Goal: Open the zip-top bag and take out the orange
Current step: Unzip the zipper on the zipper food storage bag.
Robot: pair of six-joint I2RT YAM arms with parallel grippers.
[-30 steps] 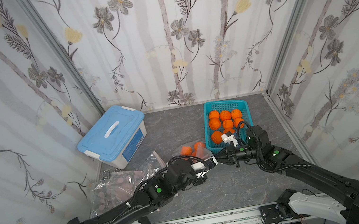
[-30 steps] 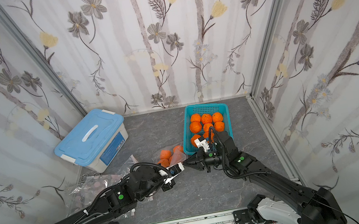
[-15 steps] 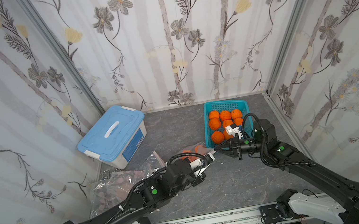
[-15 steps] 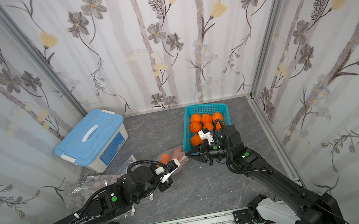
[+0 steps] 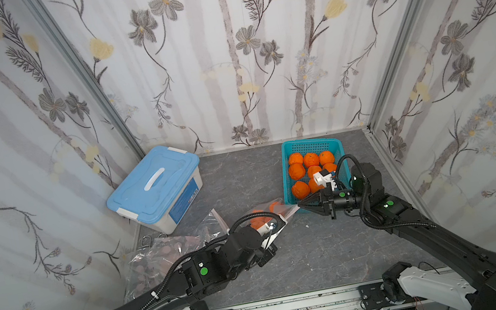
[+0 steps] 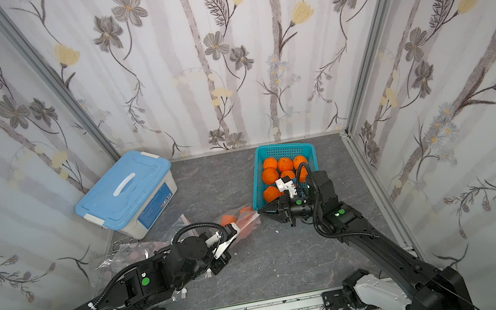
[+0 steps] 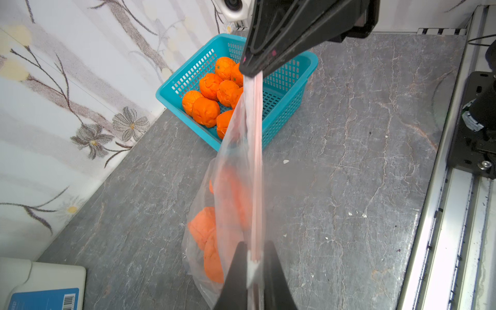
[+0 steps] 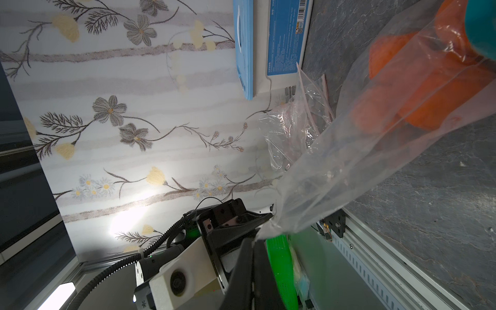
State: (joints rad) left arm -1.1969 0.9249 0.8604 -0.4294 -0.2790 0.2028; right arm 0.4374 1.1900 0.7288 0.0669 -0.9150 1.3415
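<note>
Zip-top bag: clear plastic, pulled taut between both arms just beside the basket's near corner, its pink seal strip running as one straight line.
Bagged oranges: several sag in the bag's belly, low over the grey tabletop.
Left gripper: clamped tight on one end of the seal strip.
Right gripper: pinched closed on the opposite end, next to the basket.
Teal basket: holds a heap of loose fruit.
Blue-lidded box: sits by the left wall, with crumpled clear bags in front of it.
</note>
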